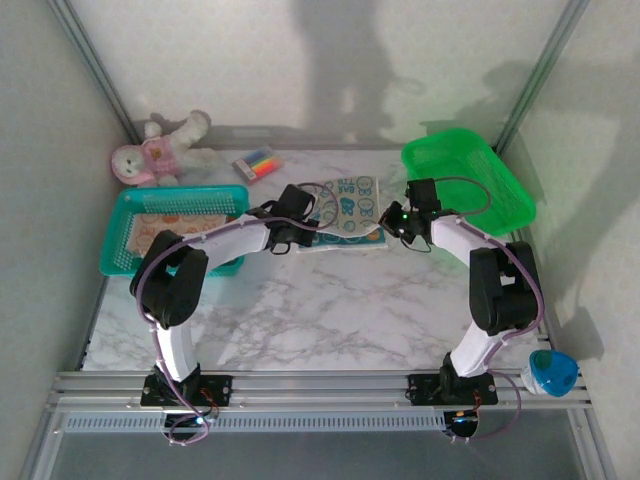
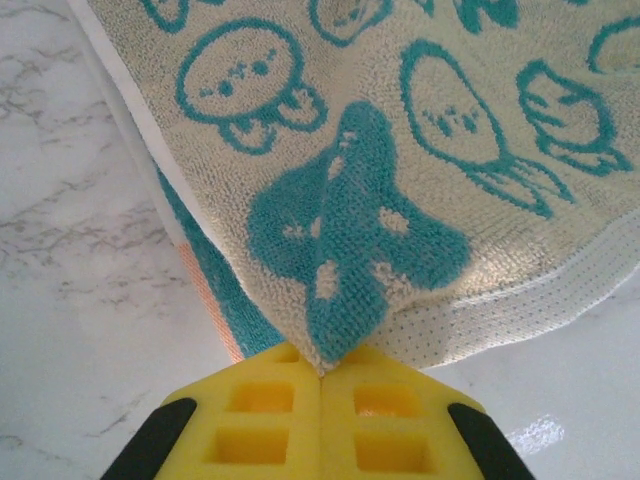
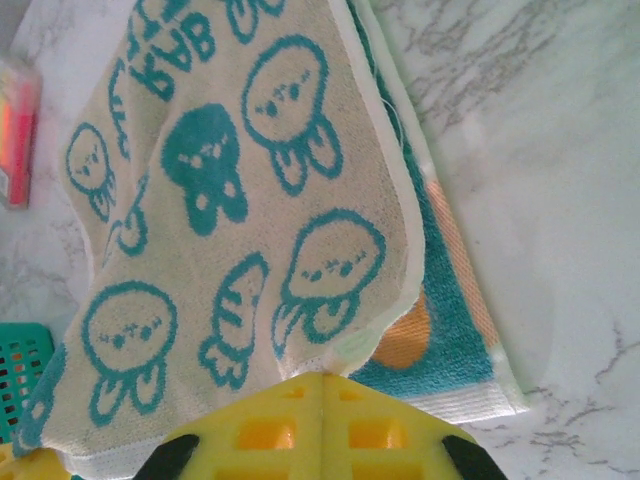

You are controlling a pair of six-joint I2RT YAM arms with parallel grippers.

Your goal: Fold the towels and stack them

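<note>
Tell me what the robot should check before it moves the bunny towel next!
1. Left gripper shut on the bunny towel: ok.
2. Right gripper shut on it too: ok.
3. Orange-and-teal lower half lies underneath, ready for folding: ok.
4. Edges lined up with that half: cannot tell.
5. All towels stacked: not ok, a peach towel lies in the teal basket.

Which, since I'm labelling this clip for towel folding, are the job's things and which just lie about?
Job: white-and-teal bunny towel, pinched by left end effector and right end effector; peach towel in teal basket.
Lying about: plush toy, marker pack, green basket, blue container.
</note>
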